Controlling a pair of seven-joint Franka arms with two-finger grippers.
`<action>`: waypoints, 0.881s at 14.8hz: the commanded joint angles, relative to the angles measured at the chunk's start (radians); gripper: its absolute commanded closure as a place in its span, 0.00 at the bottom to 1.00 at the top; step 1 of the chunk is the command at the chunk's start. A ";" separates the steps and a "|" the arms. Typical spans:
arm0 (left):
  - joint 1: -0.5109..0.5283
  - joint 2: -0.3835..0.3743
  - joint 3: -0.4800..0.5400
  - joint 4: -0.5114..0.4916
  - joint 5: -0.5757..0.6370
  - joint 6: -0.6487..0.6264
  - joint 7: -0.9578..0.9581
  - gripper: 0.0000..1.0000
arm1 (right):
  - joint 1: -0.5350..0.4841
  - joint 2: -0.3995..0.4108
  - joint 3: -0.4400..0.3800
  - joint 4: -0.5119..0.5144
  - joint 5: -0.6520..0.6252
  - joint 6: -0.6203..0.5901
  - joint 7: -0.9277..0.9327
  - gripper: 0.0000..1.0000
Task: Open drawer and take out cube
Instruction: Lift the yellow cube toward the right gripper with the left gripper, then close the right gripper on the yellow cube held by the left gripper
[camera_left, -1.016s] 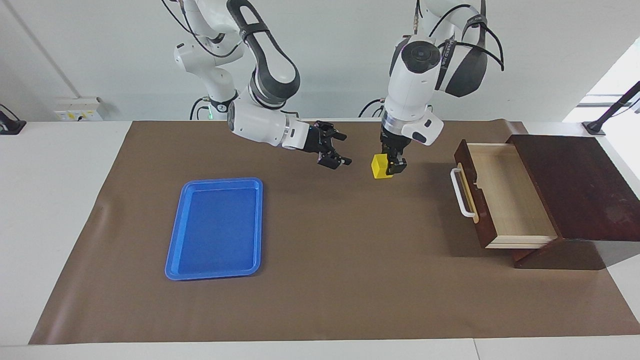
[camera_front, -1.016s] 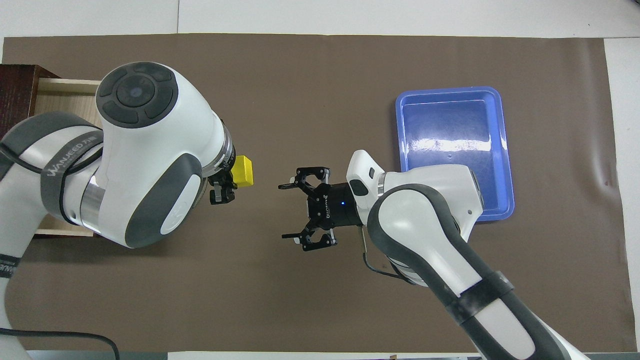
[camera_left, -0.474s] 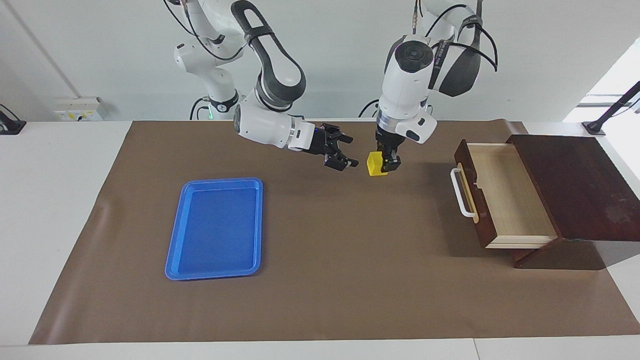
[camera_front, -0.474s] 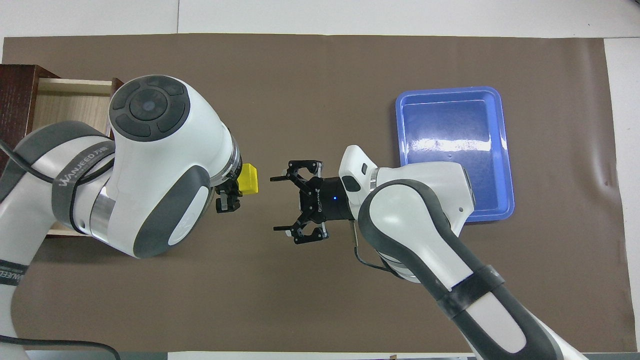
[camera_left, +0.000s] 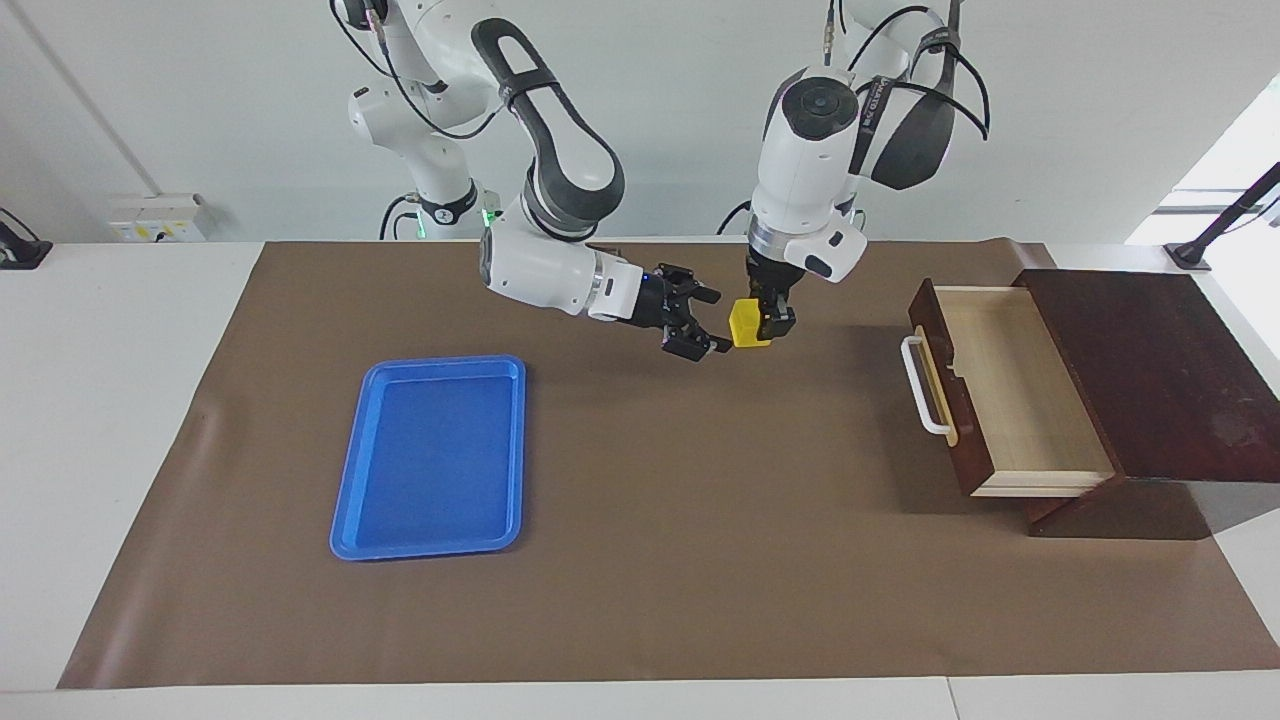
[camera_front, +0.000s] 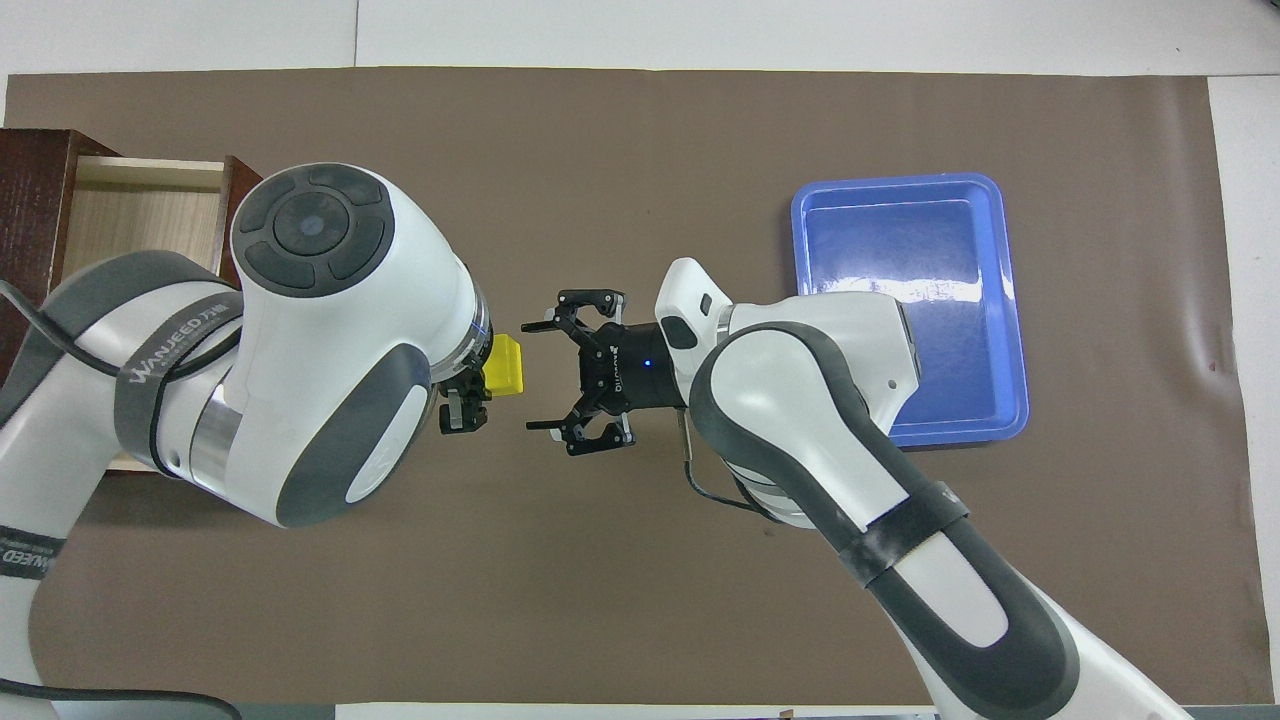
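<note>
My left gripper (camera_left: 762, 328) is shut on the small yellow cube (camera_left: 745, 324) and holds it above the brown mat, mid-table. In the overhead view the cube (camera_front: 506, 364) sticks out from under the left gripper (camera_front: 476, 378). My right gripper (camera_left: 716, 322) is open and points sideways at the cube, fingertips just short of it; it also shows in the overhead view (camera_front: 530, 377). The drawer (camera_left: 1010, 390) of the dark brown box stands pulled out, white handle (camera_left: 925, 385) toward the middle, its pale inside bare. The left arm hides part of the drawer (camera_front: 140, 210) from overhead.
A blue plastic tray (camera_left: 432, 455) lies on the mat toward the right arm's end, farther from the robots than the grippers; it shows in the overhead view (camera_front: 910, 300) beside the right arm. The dark box top (camera_left: 1150, 370) stands at the left arm's end.
The left gripper has carried the cube away from the drawer toward the right gripper. The right gripper has moved in toward the cube, still open. The gap between them has nearly closed.
</note>
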 joint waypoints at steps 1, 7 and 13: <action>-0.015 -0.035 0.006 -0.042 -0.016 0.021 -0.012 1.00 | 0.010 0.019 0.002 0.041 0.010 0.023 0.037 0.00; -0.015 -0.041 -0.003 -0.053 -0.016 0.021 -0.018 1.00 | 0.029 0.031 0.002 0.044 0.007 0.040 0.037 0.00; -0.014 -0.041 -0.017 -0.053 -0.016 0.020 -0.021 1.00 | 0.033 0.032 0.002 0.044 0.004 0.041 0.033 0.20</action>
